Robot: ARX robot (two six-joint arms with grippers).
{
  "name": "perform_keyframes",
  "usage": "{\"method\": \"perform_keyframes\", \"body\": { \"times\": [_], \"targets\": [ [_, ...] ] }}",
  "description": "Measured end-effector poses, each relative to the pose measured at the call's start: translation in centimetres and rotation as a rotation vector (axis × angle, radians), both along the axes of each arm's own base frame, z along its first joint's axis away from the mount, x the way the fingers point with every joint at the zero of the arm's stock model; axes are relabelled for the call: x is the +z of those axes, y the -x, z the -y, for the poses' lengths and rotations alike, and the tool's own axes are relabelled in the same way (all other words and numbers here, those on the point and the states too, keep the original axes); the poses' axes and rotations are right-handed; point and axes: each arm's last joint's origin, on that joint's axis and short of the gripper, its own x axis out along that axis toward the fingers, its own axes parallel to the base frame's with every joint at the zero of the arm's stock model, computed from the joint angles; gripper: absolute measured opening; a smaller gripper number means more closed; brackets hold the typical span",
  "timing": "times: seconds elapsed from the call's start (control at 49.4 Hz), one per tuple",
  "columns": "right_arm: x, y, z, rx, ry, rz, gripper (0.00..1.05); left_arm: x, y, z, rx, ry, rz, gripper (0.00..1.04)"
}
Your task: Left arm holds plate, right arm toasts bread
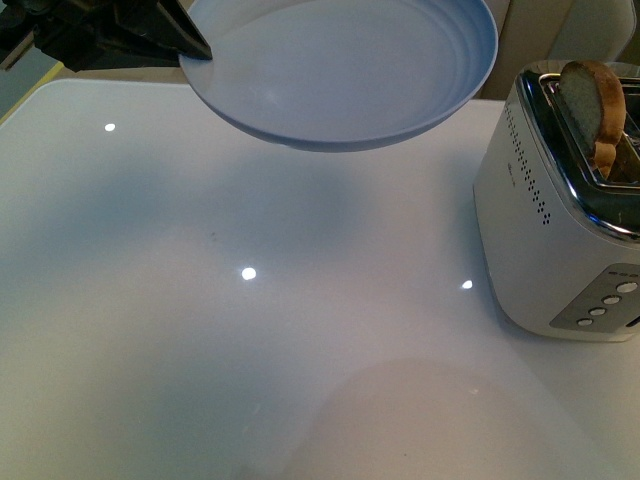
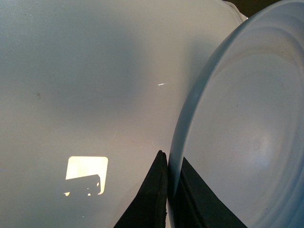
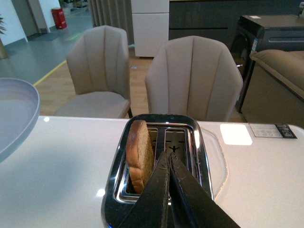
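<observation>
The pale blue plate [image 1: 340, 70] hangs above the far side of the white table, empty, held level by its left rim. My left gripper [image 1: 190, 45] is shut on that rim; in the left wrist view its black fingers [image 2: 151, 194] pinch the plate [image 2: 247, 142] edge from both sides. The bread [image 1: 595, 105] stands upright in one slot of the white toaster [image 1: 560, 230] at the right, its top sticking out. In the right wrist view my right gripper [image 3: 168, 159] is shut and empty, higher than the toaster [image 3: 161, 156] and short of it.
The toaster's second slot [image 3: 178, 147] is empty. Round buttons [image 1: 605, 300] line the toaster's front. Two beige chairs [image 3: 192, 78] stand behind the table's far edge. Light spots glare on the glossy tabletop [image 1: 250, 300].
</observation>
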Motion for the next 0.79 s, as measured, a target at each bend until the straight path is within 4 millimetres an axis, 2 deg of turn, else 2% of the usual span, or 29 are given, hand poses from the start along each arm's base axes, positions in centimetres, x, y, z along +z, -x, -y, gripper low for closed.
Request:
{"method": "perform_keyframes", "body": {
  "times": [0.486, 0.79],
  "targets": [
    [-1.7, 2.4, 0.0, 0.000, 0.000, 0.014, 0.02, -0.2, 0.2, 0.3, -0.005, -0.006, -0.005, 0.03],
    [-1.5, 3.3, 0.0, -0.001, 0.000, 0.025, 0.02, -0.2, 0.3, 0.4, -0.007, -0.008, -0.006, 0.03]
  ]
}}
